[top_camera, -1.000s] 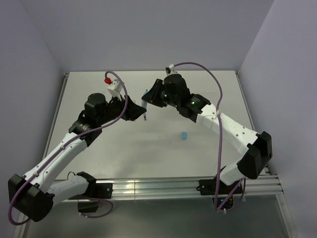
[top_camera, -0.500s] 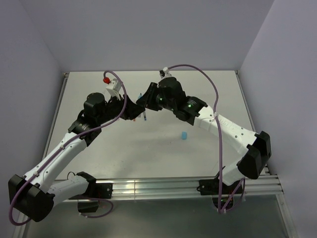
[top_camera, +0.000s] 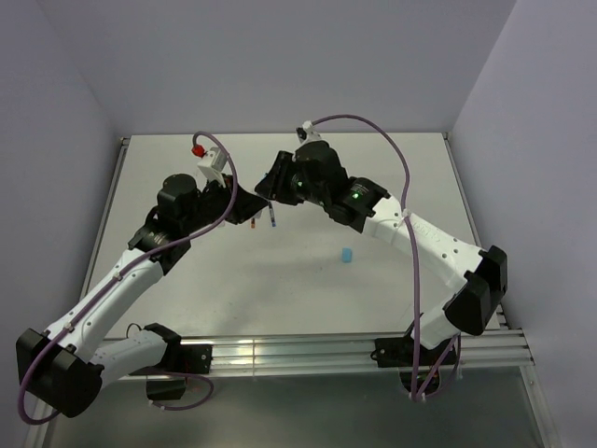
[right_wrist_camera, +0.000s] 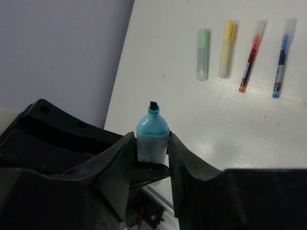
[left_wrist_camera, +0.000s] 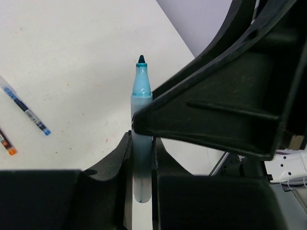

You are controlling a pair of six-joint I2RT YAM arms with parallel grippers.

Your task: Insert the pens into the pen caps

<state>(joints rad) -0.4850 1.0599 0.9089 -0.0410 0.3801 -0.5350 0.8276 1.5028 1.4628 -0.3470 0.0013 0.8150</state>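
Note:
A light blue marker [left_wrist_camera: 141, 86], uncapped with a dark tip, stands between my left gripper's [left_wrist_camera: 142, 143] shut fingers. In the right wrist view the same marker [right_wrist_camera: 152, 129] sits between my right gripper's [right_wrist_camera: 152, 141] fingers, which stand open around it. In the top view the left gripper [top_camera: 248, 207] and the right gripper [top_camera: 270, 191] meet above the table's far middle. A light blue cap [top_camera: 346, 255] lies alone on the table, right of both grippers. A green marker [right_wrist_camera: 203, 53], a yellow marker [right_wrist_camera: 226, 48], a red pen [right_wrist_camera: 252, 55] and a dark blue pen [right_wrist_camera: 280, 57] lie in a row.
The white table [top_camera: 373, 177] ends at a metal rail [top_camera: 308, 353] along the near edge and grey walls on the other sides. A red-topped fitting [top_camera: 199, 149] stands at the far left. The thin pens [top_camera: 272, 217] also show under the grippers.
My right gripper has moved left to the left gripper and now has its fingers round the light blue marker. The left arm has hardly moved.

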